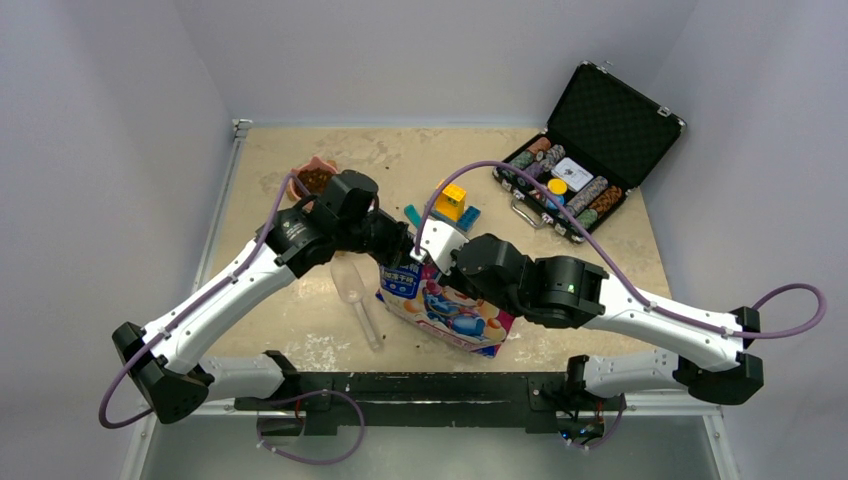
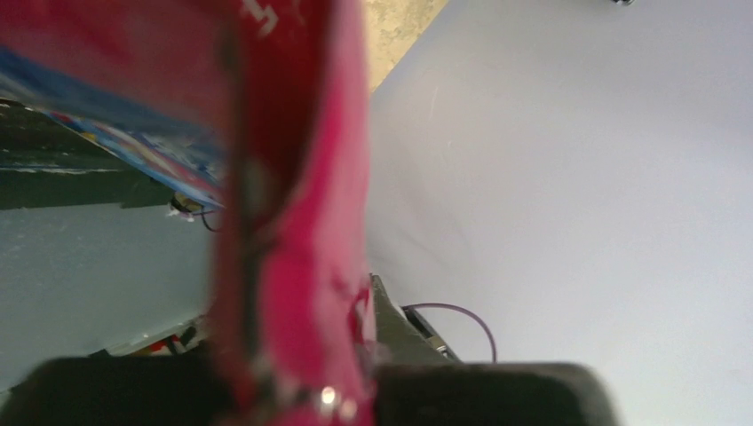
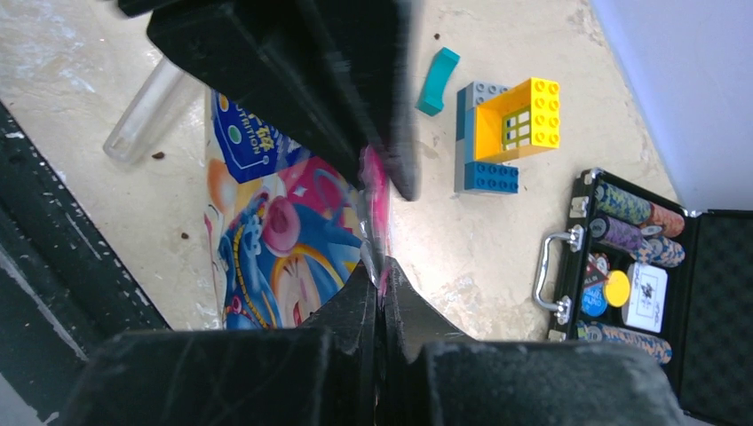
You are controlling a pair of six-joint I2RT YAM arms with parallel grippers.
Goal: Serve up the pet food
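My right gripper (image 3: 380, 271) is clamped flat on the pink top seam of the pet food bag (image 3: 275, 240). My left gripper (image 2: 302, 390) pinches the same glossy film just beside it. The bag sits on the table (image 1: 620, 250) between my arms, near the clear scoop (image 1: 352, 288). The film looks thin, slick and floppy, and its contents probably shift. I judge the stiffer seam my safest hold.

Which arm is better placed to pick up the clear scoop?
Left, probably: the scoop lies left of the bag, by the left gripper; the right gripper is across the bag. Both pinch its top.
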